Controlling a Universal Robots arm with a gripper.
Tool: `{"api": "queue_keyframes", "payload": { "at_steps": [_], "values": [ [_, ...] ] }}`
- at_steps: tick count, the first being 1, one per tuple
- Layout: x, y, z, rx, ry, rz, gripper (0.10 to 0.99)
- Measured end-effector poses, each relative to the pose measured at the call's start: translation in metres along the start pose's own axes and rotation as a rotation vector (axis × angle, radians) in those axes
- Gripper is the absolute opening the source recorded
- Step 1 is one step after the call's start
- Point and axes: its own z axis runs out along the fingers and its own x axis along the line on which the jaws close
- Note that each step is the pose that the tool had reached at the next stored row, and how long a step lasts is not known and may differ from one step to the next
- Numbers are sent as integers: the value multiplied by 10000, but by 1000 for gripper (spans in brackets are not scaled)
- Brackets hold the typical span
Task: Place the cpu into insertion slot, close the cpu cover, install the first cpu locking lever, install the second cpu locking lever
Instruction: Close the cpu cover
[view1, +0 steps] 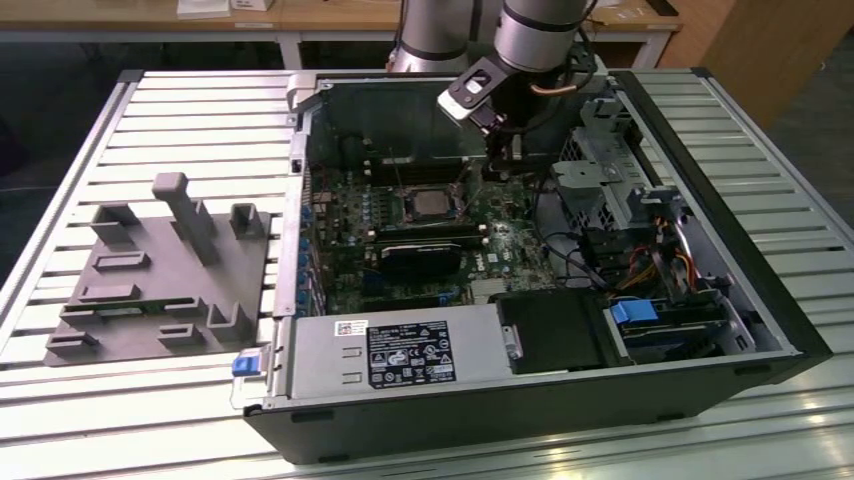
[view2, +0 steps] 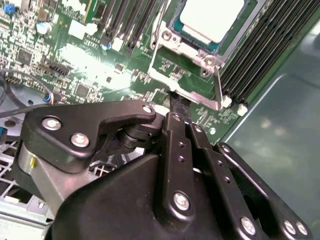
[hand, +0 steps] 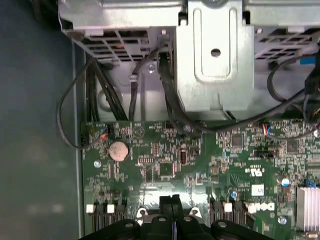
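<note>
Here, claw (view2: 177, 103) pinched narrow near insertion slot (view2: 175, 22), cpu (view2: 212, 17) seated, white printed label (view1: 407, 352) on power supply (view1: 331, 350).

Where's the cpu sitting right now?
The cpu sits in the insertion slot on the motherboard, just to the exterior view's left of the gripper. In the second wrist view, long black memory slots run beside it.
</note>
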Motion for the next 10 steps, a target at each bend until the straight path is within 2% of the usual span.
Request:
{"api": "queue_keyframes", "payload": {
  "at_steps": [10],
  "values": [
    [-7,-215,10,-227,7,-4,106]
  ]
}}
